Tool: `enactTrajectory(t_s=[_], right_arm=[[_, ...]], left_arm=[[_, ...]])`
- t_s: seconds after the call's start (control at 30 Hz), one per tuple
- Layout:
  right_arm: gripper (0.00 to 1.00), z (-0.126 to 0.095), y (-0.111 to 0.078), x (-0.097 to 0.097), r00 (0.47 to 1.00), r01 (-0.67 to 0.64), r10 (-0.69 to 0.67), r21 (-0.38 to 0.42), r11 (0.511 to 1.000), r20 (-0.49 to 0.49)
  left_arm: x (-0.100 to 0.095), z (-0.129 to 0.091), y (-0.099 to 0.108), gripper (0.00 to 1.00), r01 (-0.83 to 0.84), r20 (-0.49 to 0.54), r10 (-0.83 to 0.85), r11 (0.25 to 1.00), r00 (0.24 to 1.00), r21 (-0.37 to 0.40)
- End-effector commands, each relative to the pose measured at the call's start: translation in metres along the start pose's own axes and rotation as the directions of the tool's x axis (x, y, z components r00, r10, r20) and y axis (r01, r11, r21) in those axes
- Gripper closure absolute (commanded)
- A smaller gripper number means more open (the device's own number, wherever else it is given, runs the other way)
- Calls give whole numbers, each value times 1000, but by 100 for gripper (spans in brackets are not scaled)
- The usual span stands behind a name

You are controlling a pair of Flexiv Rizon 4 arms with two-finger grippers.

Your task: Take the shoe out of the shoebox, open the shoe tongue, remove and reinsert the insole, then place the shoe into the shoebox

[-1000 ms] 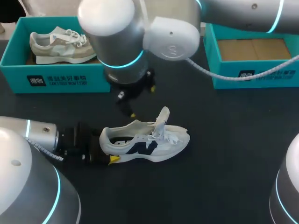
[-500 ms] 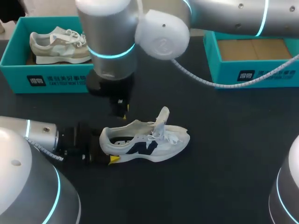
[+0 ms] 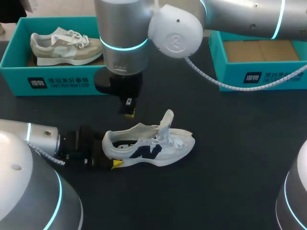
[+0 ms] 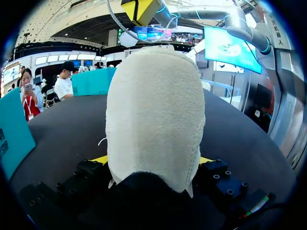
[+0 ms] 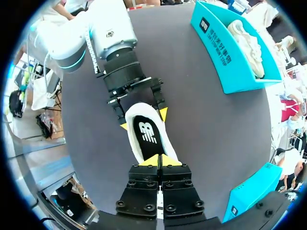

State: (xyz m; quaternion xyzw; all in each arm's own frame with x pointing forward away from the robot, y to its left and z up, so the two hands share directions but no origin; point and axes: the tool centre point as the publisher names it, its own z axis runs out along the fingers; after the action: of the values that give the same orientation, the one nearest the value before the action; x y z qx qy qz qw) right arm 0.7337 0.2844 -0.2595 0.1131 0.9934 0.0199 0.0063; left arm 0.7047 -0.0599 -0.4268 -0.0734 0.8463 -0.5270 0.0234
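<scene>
On the black tabletop, items as follows:
- white low-top sneaker with a navy side logo: at the table's centre, standing on its sole, heel toward the left arm, well apart from both boxes
- white padded tongue: standing upright above the loose laces
- black insole with a white logo: seated inside the sneaker, seen through its opening from the right wrist
- left gripper: low and level with the table, one yellow tip on each side of the heel, clamped on the white sneaker; from its own wrist the heel fills the space between the tips
- right gripper: pointing straight down over the sneaker's opening, yellow tips pressed together with nothing held, clear of the shoe
- teal cardboard shoebox at the right rear: open, brown cardboard floor showing
- teal cardboard shoebox at the left rear: open, with a beige and white sneaker lying inside
</scene>
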Motion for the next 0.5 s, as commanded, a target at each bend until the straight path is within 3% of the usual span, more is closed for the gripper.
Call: enactTrajectory(t_s=[0.03, 0.1, 0.2, 0.33, 0.4, 0.5], right_arm=[[100, 29, 3, 9, 998, 62, -61, 30, 998, -31], [100, 45, 3, 14, 996, 83, -83, 24, 996, -29], [100, 67, -1, 18, 995, 91, -88, 86, 992, -38], [100, 82, -4, 18, 995, 99, -97, 85, 991, -25], [100, 92, -4, 19, 993, 112, -107, 133, 985, -42], [100, 105, -5, 18, 992, 122, -116, 143, 982, -48]], left_arm=[[-1, 6, 6, 100, 1, -1, -1, 1000, 1000, -2], [-1, 6, 6, 100, 1, -1, -1, 1000, 1000, -2], [-1, 6, 6, 100, 1, -1, -1, 1000, 1000, -2], [-1, 6, 6, 100, 1, -1, -1, 1000, 1000, -2], [-1, 6, 6, 100, 1, -1, -1, 1000, 1000, -2], [-1, 6, 6, 100, 1, -1, -1, 1000, 1000, -2]])
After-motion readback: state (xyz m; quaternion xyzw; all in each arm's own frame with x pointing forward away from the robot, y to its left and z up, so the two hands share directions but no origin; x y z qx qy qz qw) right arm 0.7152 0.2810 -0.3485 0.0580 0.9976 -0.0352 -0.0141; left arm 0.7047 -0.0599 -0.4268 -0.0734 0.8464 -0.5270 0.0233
